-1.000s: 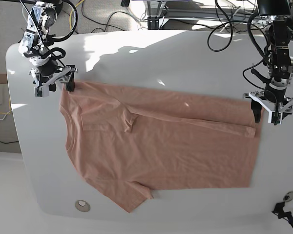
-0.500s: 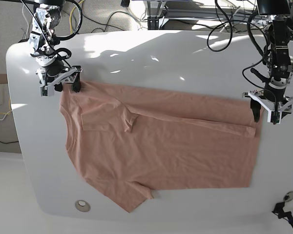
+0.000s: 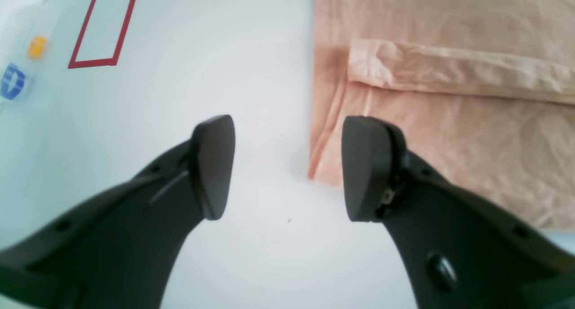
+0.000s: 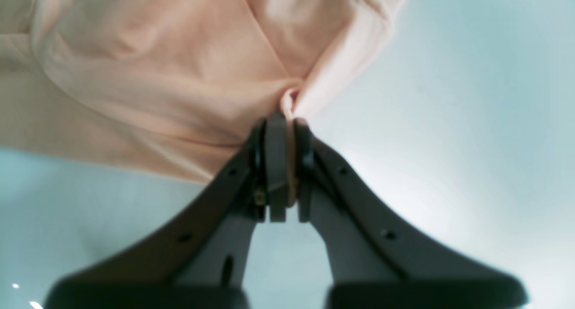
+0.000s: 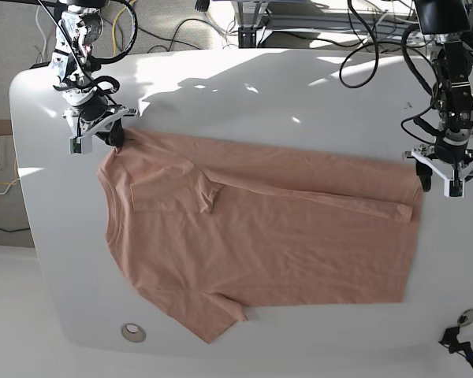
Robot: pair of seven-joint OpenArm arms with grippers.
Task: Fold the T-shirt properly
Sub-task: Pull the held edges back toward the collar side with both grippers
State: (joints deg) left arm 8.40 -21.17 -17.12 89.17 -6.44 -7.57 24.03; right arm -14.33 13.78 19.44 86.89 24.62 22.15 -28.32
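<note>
The salmon-pink T-shirt (image 5: 252, 236) lies spread on the white table (image 5: 299, 102), its far edge folded over into a long strip and one sleeve tucked in. In the base view my right gripper (image 5: 102, 134) is at the shirt's far left corner. The right wrist view shows this gripper (image 4: 287, 134) shut on a pinched fold of the T-shirt (image 4: 157, 75). My left gripper (image 5: 445, 175) hangs at the shirt's right edge. In the left wrist view it (image 3: 287, 169) stands open over bare table, and the T-shirt (image 3: 449, 98) has a corner just inside the right fingertip (image 3: 364, 165).
Cables (image 5: 244, 24) run along the table's far edge. A round metal fitting (image 5: 132, 332) sits near the front left edge. A red-outlined rectangle (image 3: 103, 26) and small stickers (image 3: 13, 80) mark the table beyond the shirt's hem.
My right gripper has shifted slightly toward the far side and shut on the shirt's corner, lifting the cloth a little. My left gripper has drifted slightly outward from the hem, still open.
</note>
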